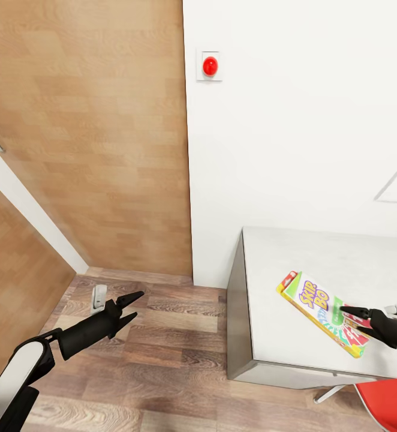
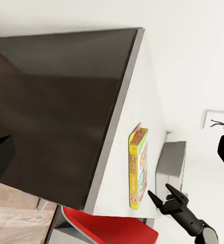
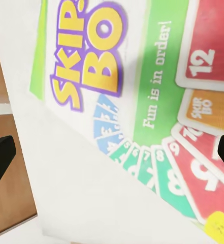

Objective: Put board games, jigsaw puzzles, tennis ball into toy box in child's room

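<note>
Right hand (image 1: 344, 316), lower right of head view, spread wide just above the game box (image 1: 322, 311) flat on the tabletop (image 1: 318, 252). Right wrist view reads "SKIP-BO", "Fun is in order!". Left wrist view catches a red chair (image 2: 109, 227). Left hand (image 1: 133, 305) released over floor (image 1: 180, 354), lower left.

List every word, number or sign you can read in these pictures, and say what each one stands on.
"SKIP-BO": big yellow letters edged in purple, on the flat yellow, green and red game box lying on the pale grey table.
"Fun is in order!": white slogan on the box's green band.
"12": on a red card printed on the box.
"SKIP BO": on an orange printed card.
"9": on a red printed card.
"5", "6", "7", "8": on the fanned green printed cards.
The fanned blue cards' small numbers are too blurred to read.
</note>
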Available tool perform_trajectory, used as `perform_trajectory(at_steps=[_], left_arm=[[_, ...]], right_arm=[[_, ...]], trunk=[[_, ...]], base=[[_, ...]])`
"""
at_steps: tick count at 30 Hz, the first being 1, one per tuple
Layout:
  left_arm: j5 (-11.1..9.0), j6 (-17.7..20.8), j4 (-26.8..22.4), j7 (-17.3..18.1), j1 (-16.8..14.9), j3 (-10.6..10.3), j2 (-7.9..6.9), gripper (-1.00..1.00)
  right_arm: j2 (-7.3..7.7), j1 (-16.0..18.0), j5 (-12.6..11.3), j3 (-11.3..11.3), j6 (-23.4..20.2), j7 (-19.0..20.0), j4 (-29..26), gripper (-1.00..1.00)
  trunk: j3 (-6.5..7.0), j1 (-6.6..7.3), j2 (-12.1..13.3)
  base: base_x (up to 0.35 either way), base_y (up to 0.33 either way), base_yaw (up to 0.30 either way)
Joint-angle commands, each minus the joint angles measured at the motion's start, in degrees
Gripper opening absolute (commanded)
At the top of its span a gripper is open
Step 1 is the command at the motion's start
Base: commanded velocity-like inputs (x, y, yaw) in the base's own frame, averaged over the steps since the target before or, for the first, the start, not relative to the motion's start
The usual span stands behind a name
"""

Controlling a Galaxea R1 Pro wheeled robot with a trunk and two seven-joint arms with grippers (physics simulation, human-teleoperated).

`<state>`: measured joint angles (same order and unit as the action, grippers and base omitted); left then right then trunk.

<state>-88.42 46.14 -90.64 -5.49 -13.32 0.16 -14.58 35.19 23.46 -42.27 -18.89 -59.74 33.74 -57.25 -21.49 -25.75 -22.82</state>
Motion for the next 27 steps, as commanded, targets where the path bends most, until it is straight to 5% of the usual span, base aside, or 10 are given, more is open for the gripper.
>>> perform_trajectory(at_steps=[1, 15, 27], left_arm=[[-0.6, 0.18, -0.06, -0.58, -0.04, 0.02, -0.01, 1.0], [-0.61, 0.17, -0.06, -0.58, -0.04, 0.05, -0.01, 1.0], [-0.56, 0.15, -0.06, -0.58, -0.04, 0.07, -0.01, 1.0]], right_arm=[[0.13, -0.01, 0.42, -0.2, -0.26, 0.46, 0.0, 1.0], [3.91, -0.65, 0.56, -4.69, -0.26, 0.48, 1.84, 1.0], [4.76, -0.75, 0.7, -5.75, -0.26, 0.51, 4.03, 1.0]], trunk=[[-0.09, -0.03, -0.1], [-0.09, -0.03, -0.1], [-0.09, -0.03, -0.1]], base=[[0.0, 0.0, 0.0], [0.0, 0.0, 0.0], [0.0, 0.0, 0.0]])
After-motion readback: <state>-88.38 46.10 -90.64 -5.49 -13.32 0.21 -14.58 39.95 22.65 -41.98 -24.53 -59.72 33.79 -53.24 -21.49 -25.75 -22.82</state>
